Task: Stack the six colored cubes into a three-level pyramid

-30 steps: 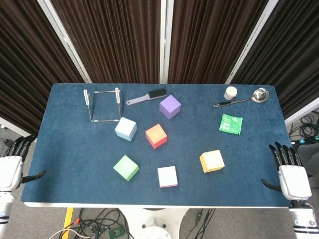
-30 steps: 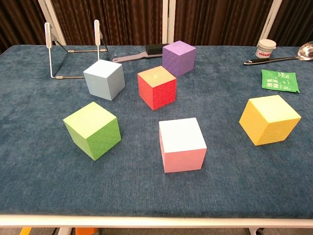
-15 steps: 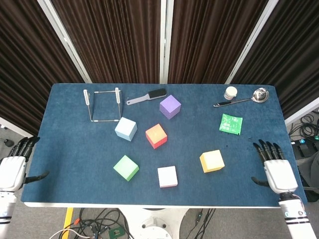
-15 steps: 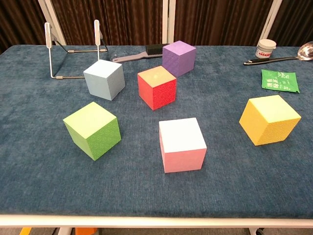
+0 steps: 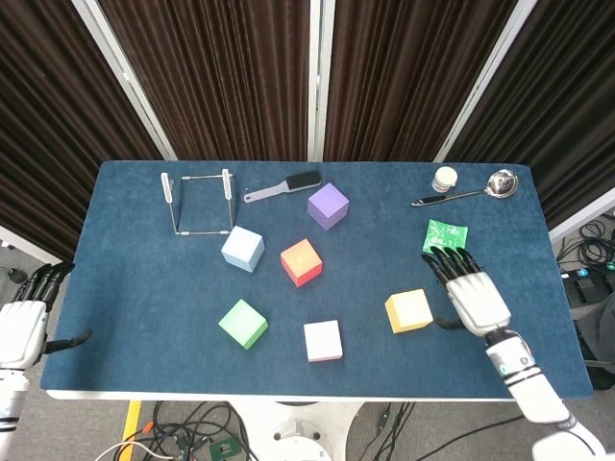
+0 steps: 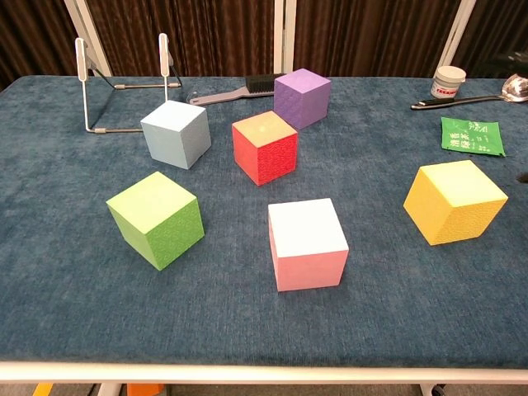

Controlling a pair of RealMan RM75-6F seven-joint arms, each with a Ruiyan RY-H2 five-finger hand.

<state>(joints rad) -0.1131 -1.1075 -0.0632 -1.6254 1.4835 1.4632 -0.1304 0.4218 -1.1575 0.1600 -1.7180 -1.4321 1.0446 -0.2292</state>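
Stacking has not begun: all six cubes lie singly on the blue tabletop [image 5: 135, 250], none touching another and none resting on another. The purple cube [image 5: 328, 206] sits farthest back, near the middle. The light blue cube [image 5: 242, 249] and the red cube [image 5: 301, 262] lie in front of it, close together but apart. The green cube [image 5: 242, 323], the pink cube [image 5: 323, 341] and the yellow cube [image 5: 408, 310] form a loose front row, well spaced.

The right hand [image 5: 471, 293] hovers over the tabletop just beside the yellow cube, fingers spread, holding nothing; contact with the cube is not evident. The left hand [image 5: 24, 322] is off the tabletop's left edge, fingers extended, empty.

Remaining work, by judgement: the complete task, namely a base row of three, a second level of two, and one cube on top.

Unrelated items occupy the rear: a wire stand [image 5: 198, 203], a brush [image 5: 283, 185], a small jar [image 5: 444, 179], a ladle [image 5: 471, 189] and a green packet [image 5: 444, 234].
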